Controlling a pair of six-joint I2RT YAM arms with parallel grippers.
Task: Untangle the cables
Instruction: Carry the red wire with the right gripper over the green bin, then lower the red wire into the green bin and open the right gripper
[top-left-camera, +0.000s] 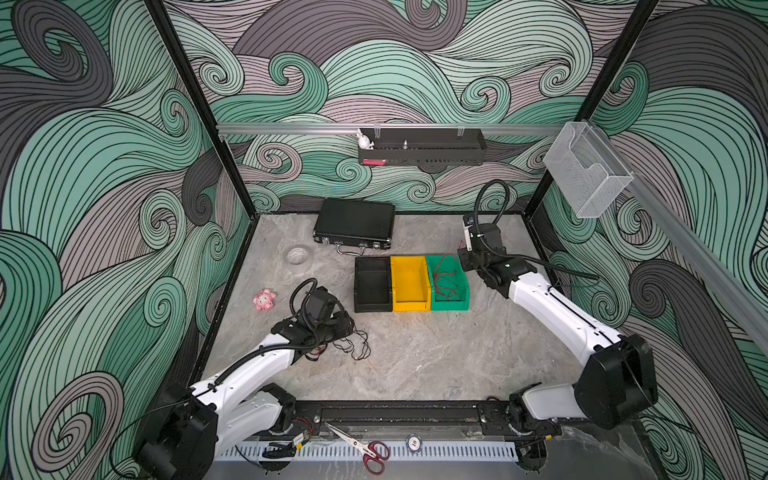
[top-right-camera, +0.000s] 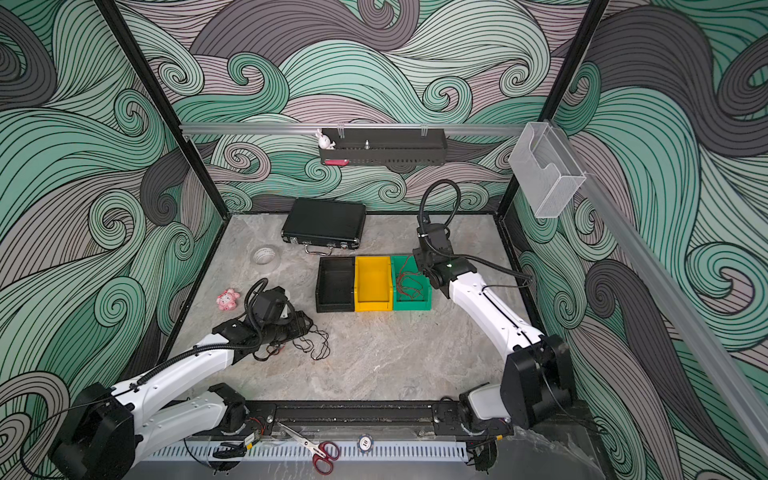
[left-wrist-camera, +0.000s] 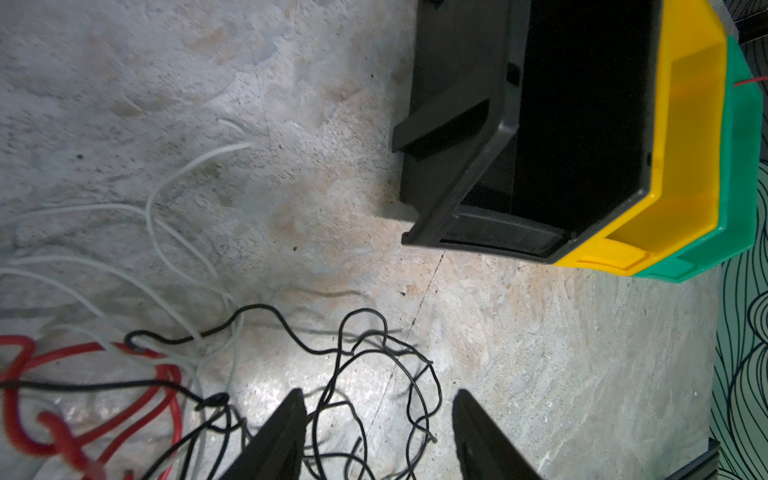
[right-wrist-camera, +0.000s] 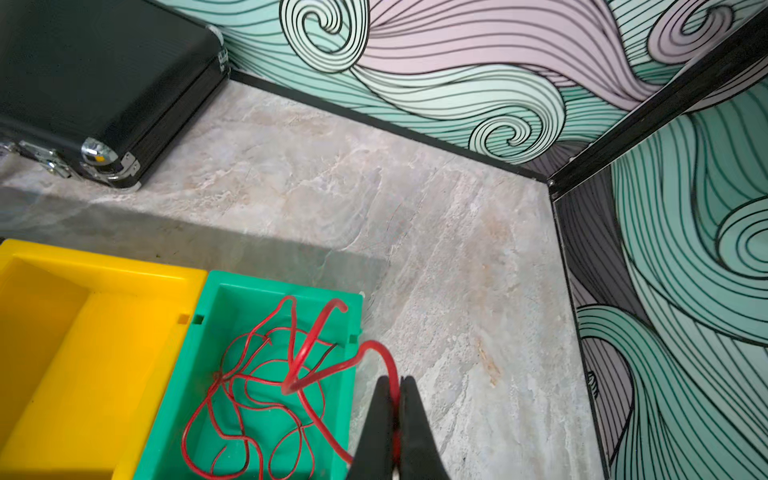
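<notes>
robot lab cell, swirl-printed wall panels (top-left-camera: 415, 62) on black frame posts (top-left-camera: 197, 104), left arm (top-left-camera: 257, 365) and right arm (top-left-camera: 552, 307) bolted to a front rail (top-left-camera: 399, 413), stone-look desk (top-left-camera: 436, 353)

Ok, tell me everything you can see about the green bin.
The green bin is an open-topped rectangular box of glossy-looking plastic with small slots in its rim. It sits upright on the marble-look table, at one end of a row of three, its side against the yellow bin. Thin red cables lie coiled inside; one strand loops out over its rim to the right gripper, whose jaws are shut on it.
</notes>
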